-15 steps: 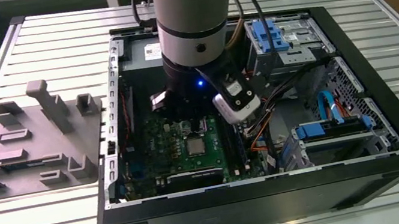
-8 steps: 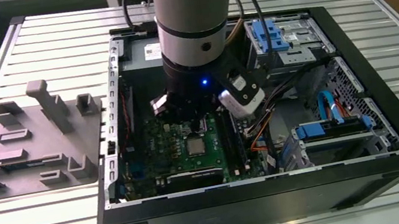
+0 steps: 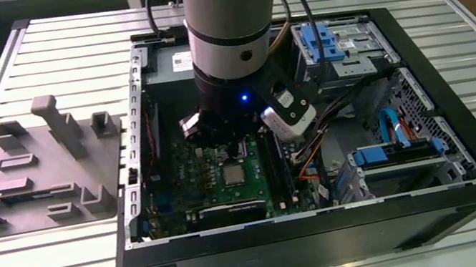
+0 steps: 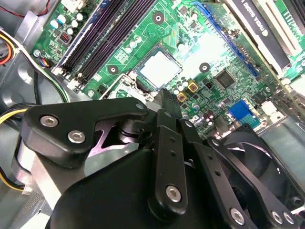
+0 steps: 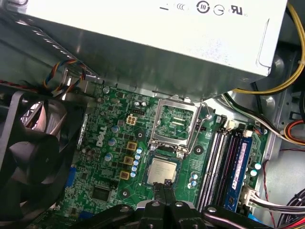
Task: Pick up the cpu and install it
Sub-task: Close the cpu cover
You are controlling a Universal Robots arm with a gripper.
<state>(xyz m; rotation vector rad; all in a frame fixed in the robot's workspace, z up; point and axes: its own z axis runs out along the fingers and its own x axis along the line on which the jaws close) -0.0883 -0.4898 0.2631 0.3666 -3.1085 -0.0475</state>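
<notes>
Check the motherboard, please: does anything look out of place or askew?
Only one thing stands out: the metal socket frame is flipped open, not clamped over the cpu. The cpu itself sits flat and square. Nothing looks damaged.

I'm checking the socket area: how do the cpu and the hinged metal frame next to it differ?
The cpu has a solid silver-grey top; the metal frame is an open window with green board showing through. The cpu lies flat on the board, while the frame is swung open beside it. The cpu sits right by the tips of the gripper fingers; the frame lies farther off. Both are square and metallic.
</notes>
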